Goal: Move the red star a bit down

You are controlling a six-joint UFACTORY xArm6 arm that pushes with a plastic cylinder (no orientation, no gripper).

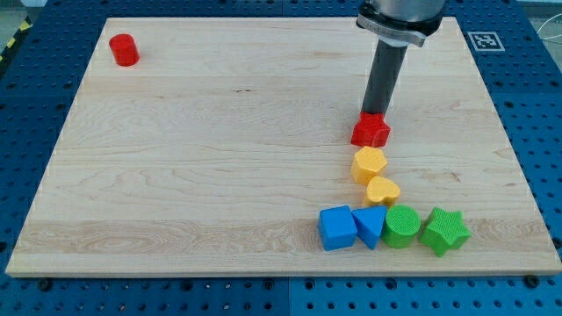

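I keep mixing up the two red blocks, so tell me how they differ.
The red star lies at the view's right, right under my tip, just above the yellow blocks; the red cylinder stands alone at the view's top left. The star has points; the cylinder is round. Both are red and small.

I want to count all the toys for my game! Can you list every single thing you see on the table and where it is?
red cylinder: 1, red, top left of the view
red star: 1, red, right of centre
yellow blocks: 2, yellow, hexagon just below the star, heart below that
blue blocks: 2, blue, cube and triangle, bottom right
green blocks: 2, green, cylinder and star, bottom right
wooden board: 1, light wood
my tip: 1, dark rod, at the red star's top edge
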